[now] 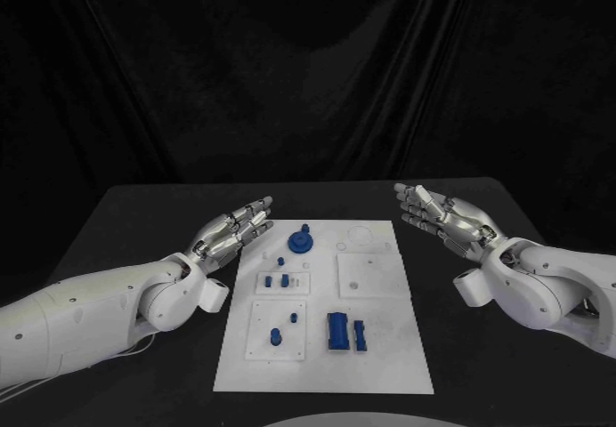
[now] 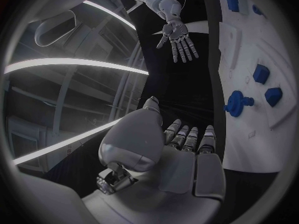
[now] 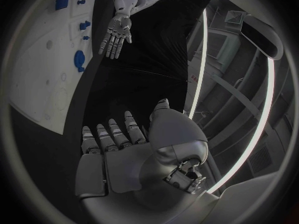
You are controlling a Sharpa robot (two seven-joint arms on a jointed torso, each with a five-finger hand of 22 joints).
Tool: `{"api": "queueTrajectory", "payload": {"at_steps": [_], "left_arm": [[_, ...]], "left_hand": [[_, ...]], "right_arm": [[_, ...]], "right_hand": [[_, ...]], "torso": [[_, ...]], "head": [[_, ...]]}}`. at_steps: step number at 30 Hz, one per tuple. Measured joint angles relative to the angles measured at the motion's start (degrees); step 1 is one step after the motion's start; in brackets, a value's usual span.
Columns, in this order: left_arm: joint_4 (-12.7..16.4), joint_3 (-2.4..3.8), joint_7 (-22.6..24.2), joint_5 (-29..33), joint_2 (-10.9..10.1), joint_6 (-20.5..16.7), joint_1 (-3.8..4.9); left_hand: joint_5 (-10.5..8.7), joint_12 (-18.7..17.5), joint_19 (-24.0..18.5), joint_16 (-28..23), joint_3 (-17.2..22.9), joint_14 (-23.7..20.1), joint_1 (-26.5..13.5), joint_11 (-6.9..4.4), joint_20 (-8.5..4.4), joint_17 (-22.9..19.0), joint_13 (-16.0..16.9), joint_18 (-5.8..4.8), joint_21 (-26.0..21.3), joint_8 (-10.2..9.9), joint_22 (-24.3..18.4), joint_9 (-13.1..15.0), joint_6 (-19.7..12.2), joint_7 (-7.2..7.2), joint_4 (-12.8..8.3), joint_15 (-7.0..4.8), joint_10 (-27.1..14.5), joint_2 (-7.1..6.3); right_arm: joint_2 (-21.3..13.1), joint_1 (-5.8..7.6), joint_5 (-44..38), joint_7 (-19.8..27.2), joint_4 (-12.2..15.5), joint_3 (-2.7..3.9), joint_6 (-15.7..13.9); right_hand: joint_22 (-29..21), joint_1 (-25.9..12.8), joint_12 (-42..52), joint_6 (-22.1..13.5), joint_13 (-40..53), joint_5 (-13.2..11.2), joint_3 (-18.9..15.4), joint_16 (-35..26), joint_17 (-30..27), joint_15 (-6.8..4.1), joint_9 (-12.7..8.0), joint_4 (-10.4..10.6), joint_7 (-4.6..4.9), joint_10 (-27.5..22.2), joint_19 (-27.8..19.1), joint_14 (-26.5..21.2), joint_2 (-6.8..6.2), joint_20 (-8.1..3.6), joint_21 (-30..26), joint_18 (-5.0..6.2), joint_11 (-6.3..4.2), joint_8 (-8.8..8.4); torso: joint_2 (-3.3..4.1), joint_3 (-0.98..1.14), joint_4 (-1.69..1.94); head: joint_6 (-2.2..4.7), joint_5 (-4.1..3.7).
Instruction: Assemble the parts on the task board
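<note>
Silver fingers of the left hand lie spread and empty at centre left of the frame, beside the white board in the lower middle. Blue parts sit on the board. At centre right the right hand is likewise spread, holding nothing.

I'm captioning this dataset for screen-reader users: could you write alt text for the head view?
A white task board lies mid-table on a black table, carrying small blue parts, with the robot's left hand and right hand held open on either side of its far end, holding nothing. Both white arms reach in from the picture's lower corners.
</note>
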Motion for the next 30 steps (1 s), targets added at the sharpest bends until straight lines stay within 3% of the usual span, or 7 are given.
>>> {"api": "queueTrajectory", "payload": {"at_steps": [8, 10, 12, 14, 16, 23, 30], "left_arm": [[0.10, 0.00, 0.02, 0.00, 0.10, -0.34, 0.00], [0.07, 0.01, -0.04, -0.02, 0.11, -0.35, 0.00], [0.06, 0.04, -0.18, -0.04, 0.10, -0.38, 0.00], [0.16, 0.29, -0.32, -0.04, 0.10, -0.62, -0.02], [0.46, 0.64, -0.47, 0.00, 0.13, -1.06, -0.11], [2.71, 3.17, -1.50, 0.59, 0.99, -5.88, -0.59], [6.16, 6.76, -3.34, 2.29, 2.15, -16.29, -1.42]], "left_hand": [[-0.27, -0.91, -0.02, 0.00, -0.57, -0.20, -0.11, -0.85, -0.83, -0.02, -0.15, 0.00, 0.00, -0.61, 0.00, -0.36, -3.19, -4.17, 0.06, -0.19, -0.43, 0.11], [-1.32, -1.26, -0.06, 0.00, -0.27, -0.14, -3.26, -1.11, -1.43, -0.03, -0.29, -0.01, 0.00, -0.67, 0.00, -0.55, -3.62, -4.69, -0.36, -0.83, -0.36, -0.16], [-2.87, -1.81, -0.03, 0.00, 0.91, -0.09, -8.83, -1.84, -2.23, -0.03, -0.40, 0.00, 0.00, -1.02, 0.00, -0.78, -3.88, -4.61, -1.53, -1.76, -0.39, -1.19], [-4.41, -2.00, 0.01, 0.00, 2.06, -0.10, -14.27, -1.94, -2.88, -0.02, -0.47, -0.81, 0.00, -1.02, 0.00, -0.99, -4.47, -4.44, -2.68, -2.36, -0.48, -2.19], [-5.75, -2.26, -0.01, 0.00, 3.07, -0.16, -19.02, -2.50, -3.50, -0.02, -0.50, -1.42, 0.00, -1.28, 0.01, -1.13, -4.81, -4.32, -3.69, -2.56, -0.44, -3.08], [-9.88, -2.67, -0.11, 0.00, 5.98, -0.10, -33.74, -2.93, -5.23, -0.01, -0.60, -3.19, 0.00, -1.39, 0.01, -1.31, -8.38, -4.21, -6.93, -3.38, -0.47, -5.86], [-13.00, -2.67, -0.04, 0.00, 8.29, -0.09, -44.78, -2.94, -8.44, 0.00, -0.64, -4.62, 0.00, -1.50, 0.02, -1.39, -9.48, -4.14, -9.24, -3.38, -0.47, -7.92]], "right_arm": [[1.10, -0.88, 1.73, 5.09, -2.25, -0.02, 1.84], [1.15, -0.90, 1.78, 5.20, -2.32, -0.03, 1.90], [1.19, -0.90, 1.79, 5.16, -2.32, 0.05, 1.84], [1.59, -1.01, 1.86, 5.12, -2.40, 0.50, 1.60], [2.18, -1.29, 1.99, 5.10, -2.49, 0.98, 1.22], [6.48, -3.51, 3.54, 5.01, -3.47, 4.46, -3.55], [12.46, -6.57, 6.88, 4.83, -4.73, 9.06, -13.54]], "right_hand": [[-0.17, 0.60, 0.00, -1.20, -1.08, 0.22, 0.00, -0.62, -0.27, -0.37, -0.50, 0.00, -0.40, -1.28, 0.00, -0.99, 0.00, 0.00, 0.00, 0.39, -0.04, -0.39], [-0.18, -14.28, -3.14, -6.47, -4.03, -3.22, 5.86, -3.13, -1.09, -3.37, -2.33, -4.80, 2.31, -4.03, -0.26, -2.66, -2.04, -4.66, 0.00, -1.59, -2.47, -3.28], [-0.18, -26.83, -5.43, -10.23, -4.58, -5.27, 10.20, -3.55, -1.22, -5.56, -2.62, -8.36, 2.87, -4.60, -0.31, -3.00, -4.68, -8.07, 0.00, -4.41, -5.77, -3.78], [-0.18, -36.30, -9.53, -13.11, -4.67, -5.53, 13.46, -3.55, -1.24, -9.99, -2.67, -11.07, 2.95, -4.62, -0.33, -3.03, -8.71, -10.71, 0.00, -7.83, -6.32, -3.78], [-0.18, -42.47, -10.66, -17.26, -4.68, -5.53, 15.68, -3.54, -1.25, -10.63, -2.70, -15.27, 3.00, -4.63, -0.30, -3.02, -10.61, -15.02, 0.00, -8.20, -6.32, -3.78], [-0.17, -55.11, -10.72, -19.11, -4.68, -5.53, 20.48, -3.54, -1.26, -10.62, -2.75, -16.67, 2.97, -4.62, -0.31, -3.02, -11.04, -16.10, 0.00, -8.20, -6.32, -3.78], [-0.16, -56.21, -10.72, -19.11, -4.68, -5.53, 20.48, -3.54, -1.25, -10.62, -2.75, -16.67, 2.97, -4.63, -0.30, -3.02, -11.09, -16.10, 0.00, -8.19, -6.32, -3.78]], "torso": [[-1.99, 0.00, -0.35], [-2.14, 0.02, -0.39], [-2.09, 0.03, -0.38], [-2.08, 0.03, -0.34], [-2.13, 0.06, -0.26], [-3.13, 0.49, 0.24], [-4.34, 1.01, 0.82]], "head": [[0.04, -0.20], [-0.03, -0.23], [0.10, -0.22], [0.48, -0.22], [0.98, -0.22], [4.82, -0.49], [8.39, -0.72]]}}
